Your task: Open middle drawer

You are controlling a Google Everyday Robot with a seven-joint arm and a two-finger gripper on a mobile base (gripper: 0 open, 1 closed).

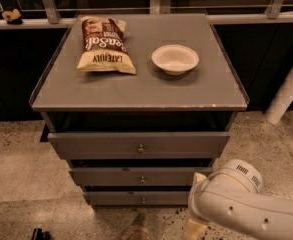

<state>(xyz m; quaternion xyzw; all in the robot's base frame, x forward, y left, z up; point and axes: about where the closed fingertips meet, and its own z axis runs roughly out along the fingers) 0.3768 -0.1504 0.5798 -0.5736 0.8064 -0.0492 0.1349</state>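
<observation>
The grey cabinet (136,91) has three fronts, each with a small round knob. The middle drawer (106,177) is the second front, with its knob (142,179) at centre and a dark gap above it. My white arm (236,204) comes in from the lower right, its gripper end beside the right end of the middle and lowest fronts. My gripper (136,232) is a pale shape near the bottom edge, on the floor side below the lowest front and well to the right of the middle knob.
A chip bag (105,45) and a white bowl (175,59) lie on the cabinet top. The taller top front (96,145) sticks out a little. A white pole (286,91) leans at the right. A railing runs behind, and a small dark object (37,233) sits bottom left.
</observation>
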